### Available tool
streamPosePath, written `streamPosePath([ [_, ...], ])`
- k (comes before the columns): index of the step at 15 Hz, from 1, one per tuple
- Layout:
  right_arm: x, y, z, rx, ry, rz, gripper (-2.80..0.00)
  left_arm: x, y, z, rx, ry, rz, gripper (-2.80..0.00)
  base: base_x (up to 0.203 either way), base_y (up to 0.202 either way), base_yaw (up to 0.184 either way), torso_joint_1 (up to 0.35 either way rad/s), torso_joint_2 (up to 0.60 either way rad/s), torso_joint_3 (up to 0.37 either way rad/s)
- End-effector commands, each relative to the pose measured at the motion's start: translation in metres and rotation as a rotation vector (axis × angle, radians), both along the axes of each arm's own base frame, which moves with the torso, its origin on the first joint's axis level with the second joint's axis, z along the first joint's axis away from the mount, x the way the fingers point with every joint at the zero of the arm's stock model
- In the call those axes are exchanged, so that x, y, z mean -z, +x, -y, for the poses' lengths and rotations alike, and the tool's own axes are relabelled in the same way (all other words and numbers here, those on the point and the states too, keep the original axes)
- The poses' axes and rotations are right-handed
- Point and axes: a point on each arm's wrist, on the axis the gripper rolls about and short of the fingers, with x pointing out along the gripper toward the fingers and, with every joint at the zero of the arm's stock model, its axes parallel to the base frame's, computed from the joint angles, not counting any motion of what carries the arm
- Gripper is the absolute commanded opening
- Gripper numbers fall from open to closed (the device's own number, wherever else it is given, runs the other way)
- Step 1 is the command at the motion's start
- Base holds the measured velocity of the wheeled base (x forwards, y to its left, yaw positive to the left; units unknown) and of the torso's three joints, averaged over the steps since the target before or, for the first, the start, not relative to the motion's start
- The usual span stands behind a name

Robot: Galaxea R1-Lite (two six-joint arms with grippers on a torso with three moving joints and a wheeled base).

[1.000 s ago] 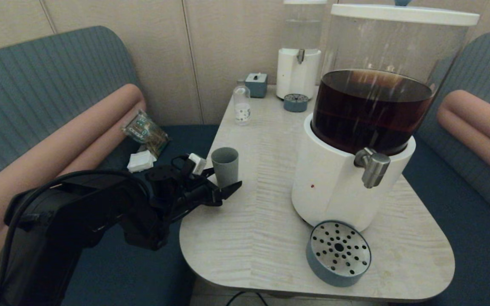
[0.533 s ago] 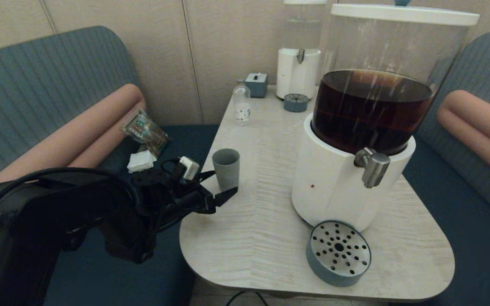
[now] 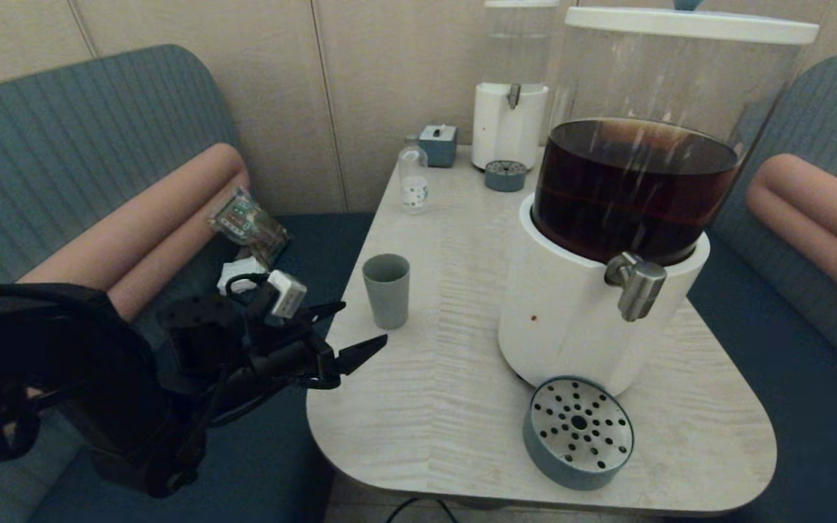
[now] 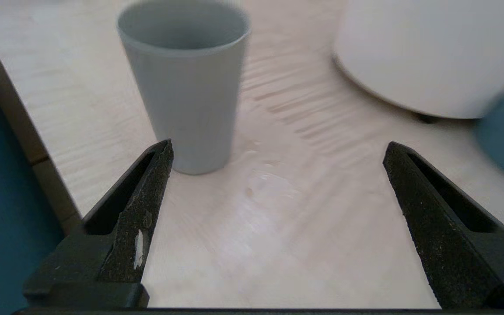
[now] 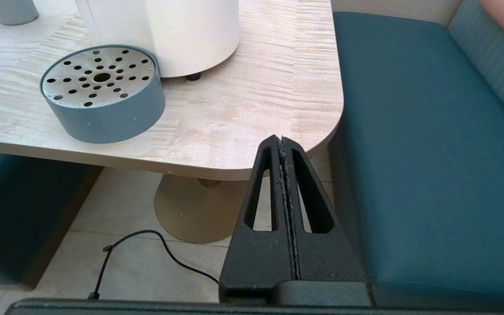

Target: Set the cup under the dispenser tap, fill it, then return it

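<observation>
The grey-green cup [image 3: 386, 290] stands upright on the pale table [image 3: 455, 407] near its left edge, clear of any gripper. My left gripper [image 3: 362, 323] hovers at that edge just short of the cup, open and empty. In the left wrist view the cup [image 4: 186, 83] sits beyond the left gripper [image 4: 280, 146], in line with one finger. The brushed-metal dispenser tap [image 3: 635, 283] juts from the big white-based dispenser [image 3: 571, 319] of dark liquid, with a round perforated drip tray [image 3: 578, 432] below it. My right gripper [image 5: 281, 140] is parked low off the table's near right corner, shut on nothing.
A small clear bottle [image 3: 413, 181], a grey-blue box [image 3: 438, 144], a smaller dispenser [image 3: 509, 123] and its small tray [image 3: 505, 175] stand at the far end. A snack packet [image 3: 248, 221] lies on the left bench. A cable [image 5: 147, 245] runs over the floor.
My left gripper, open around the cup a second ago, has drawn back off it toward the left and nearer me. The cup stays in place.
</observation>
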Motion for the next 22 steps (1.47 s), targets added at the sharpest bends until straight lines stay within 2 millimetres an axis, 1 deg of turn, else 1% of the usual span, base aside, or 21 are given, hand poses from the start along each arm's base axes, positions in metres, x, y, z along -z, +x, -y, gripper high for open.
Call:
streamPosePath([
  [1,0.0,0.0,0.0,-0.001,0.0,0.0,-2.8,-0.03,-0.026,-0.006,0.004,-0.014,0.067,-2.8,0.0,0.0,0.0,0.0,0.0,0.0],
  [4,0.0,0.0,0.0,-0.001,0.0,0.0,-2.8,-0.054,-0.059,-0.013,0.007,-0.029,0.115,-2.8,0.0,0.0,0.0,0.0,0.0,0.0],
  [8,0.0,0.0,0.0,-0.001,0.0,0.0,-2.8,-0.079,-0.103,-0.024,-0.028,-0.054,0.178,-2.8,0.0,0.0,0.0,0.0,0.0,0.0],
  [12,0.0,0.0,0.0,-0.001,0.0,0.0,-2.8,-0.108,-0.144,-0.037,-0.196,-0.145,0.252,-2.8,0.0,0.0,0.0,0.0,0.0,0.0],
  [15,0.0,0.0,0.0,-0.001,0.0,0.0,-2.8,-0.129,-0.175,-0.05,-0.371,-0.281,0.286,-2.8,0.0,0.0,0.0,0.0,0.0,0.0],
  [16,0.0,0.0,0.0,-0.001,0.0,0.0,-2.8,-0.133,-0.183,-0.055,-0.442,-0.336,0.283,-2.8,0.0,0.0,0.0,0.0,0.0,0.0],
  [18,0.0,0.0,0.0,-0.001,0.0,0.0,-2.8,-0.138,-0.2,-0.065,-0.518,-0.39,0.321,-2.8,0.0,0.0,0.0,0.0,0.0,0.0],
  [20,0.0,0.0,0.0,-0.001,0.0,0.0,-2.8,-0.14,-0.225,-0.074,-0.562,-0.418,0.392,-2.8,0.0,0.0,0.0,0.0,0.0,0.0],
  [22,0.0,0.0,0.0,-0.001,0.0,0.0,-2.8,-0.137,-0.254,-0.079,-0.569,-0.44,0.443,-2.8,0.0,0.0,0.0,0.0,0.0,0.0],
])
